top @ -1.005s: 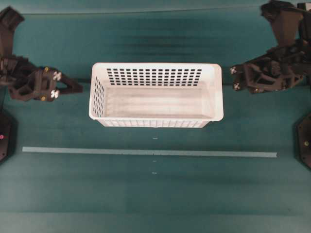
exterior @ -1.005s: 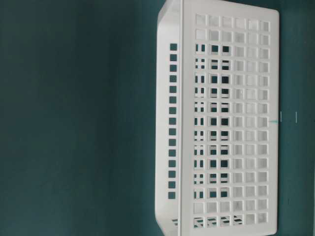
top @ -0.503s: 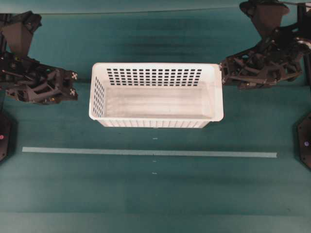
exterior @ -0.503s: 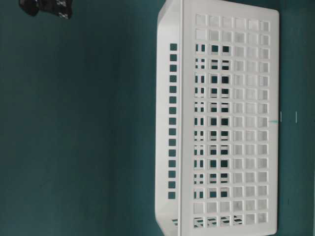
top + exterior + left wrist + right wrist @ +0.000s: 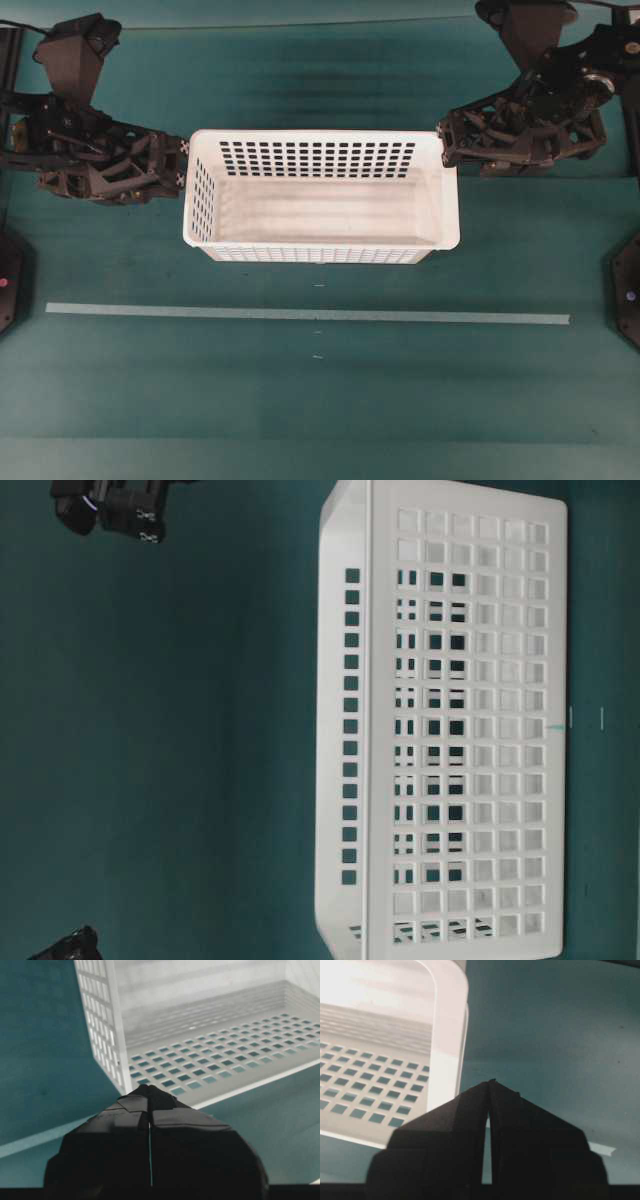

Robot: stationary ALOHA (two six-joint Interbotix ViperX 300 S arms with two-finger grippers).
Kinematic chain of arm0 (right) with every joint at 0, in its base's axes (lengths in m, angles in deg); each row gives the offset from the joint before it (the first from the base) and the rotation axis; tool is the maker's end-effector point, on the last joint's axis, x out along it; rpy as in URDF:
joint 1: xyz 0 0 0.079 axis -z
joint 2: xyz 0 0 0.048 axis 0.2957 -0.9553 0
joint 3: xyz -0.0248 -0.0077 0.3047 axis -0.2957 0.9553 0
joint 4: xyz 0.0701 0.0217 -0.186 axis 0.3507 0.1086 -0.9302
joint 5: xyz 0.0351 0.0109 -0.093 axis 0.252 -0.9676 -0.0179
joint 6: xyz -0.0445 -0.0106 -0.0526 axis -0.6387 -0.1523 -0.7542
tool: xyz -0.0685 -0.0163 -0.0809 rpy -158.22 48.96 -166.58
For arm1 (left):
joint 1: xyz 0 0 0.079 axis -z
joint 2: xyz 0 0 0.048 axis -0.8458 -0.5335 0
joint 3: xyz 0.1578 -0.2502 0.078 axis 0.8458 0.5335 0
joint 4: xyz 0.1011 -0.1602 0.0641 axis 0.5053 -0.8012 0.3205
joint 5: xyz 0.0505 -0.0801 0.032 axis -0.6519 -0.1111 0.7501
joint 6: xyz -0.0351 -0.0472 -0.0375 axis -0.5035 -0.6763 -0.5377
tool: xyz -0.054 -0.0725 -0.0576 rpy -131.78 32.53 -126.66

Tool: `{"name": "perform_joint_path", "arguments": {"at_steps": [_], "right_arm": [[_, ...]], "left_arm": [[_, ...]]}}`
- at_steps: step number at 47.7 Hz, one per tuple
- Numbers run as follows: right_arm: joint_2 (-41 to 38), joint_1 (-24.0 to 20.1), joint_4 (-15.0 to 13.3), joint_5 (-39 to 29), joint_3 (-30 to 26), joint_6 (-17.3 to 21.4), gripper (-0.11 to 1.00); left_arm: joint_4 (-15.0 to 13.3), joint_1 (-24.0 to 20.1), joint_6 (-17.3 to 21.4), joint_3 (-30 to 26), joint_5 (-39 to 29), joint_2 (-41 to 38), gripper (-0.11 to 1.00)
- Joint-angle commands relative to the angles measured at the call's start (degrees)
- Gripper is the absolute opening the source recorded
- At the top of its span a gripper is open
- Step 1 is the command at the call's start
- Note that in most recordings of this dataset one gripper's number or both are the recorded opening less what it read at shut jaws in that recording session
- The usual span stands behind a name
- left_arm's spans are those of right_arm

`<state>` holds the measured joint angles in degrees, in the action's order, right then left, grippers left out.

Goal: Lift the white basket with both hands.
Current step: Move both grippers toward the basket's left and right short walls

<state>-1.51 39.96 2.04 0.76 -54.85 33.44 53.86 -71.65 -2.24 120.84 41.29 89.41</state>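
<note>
Two black lattice-framed robot grippers are flanking the large rectangular white plastic basket (image 5: 321, 196) with perforated walls, which is sitting upright on the teal table (image 5: 300, 400), nearer its far edge than its near edge. The left gripper (image 5: 181, 162) is hanging just beside the basket's left end, its fingers (image 5: 125, 1125) pressed together and holding nothing. The right gripper (image 5: 443, 143) is poised at the far right corner of the rim, its fingers (image 5: 465, 1110) meeting at the tips with only a sliver of gap behind, gripping nothing
</note>
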Motion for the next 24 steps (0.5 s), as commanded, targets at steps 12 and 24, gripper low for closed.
{"name": "perform_joint_path", "arguments": {"at_steps": [12,24], "right_arm": [[0.18,-0.62,0.62,3.78,-0.35,0.09,0.40],[-0.79,-0.53,0.62,4.75,-0.70,0.70,0.96]], "left_arm": [[0.26,-0.09,1.93,-1.41,1.49,0.18,0.09],[0.26,-0.09,2.02,-1.23,2.55,-0.09,0.73]]}}
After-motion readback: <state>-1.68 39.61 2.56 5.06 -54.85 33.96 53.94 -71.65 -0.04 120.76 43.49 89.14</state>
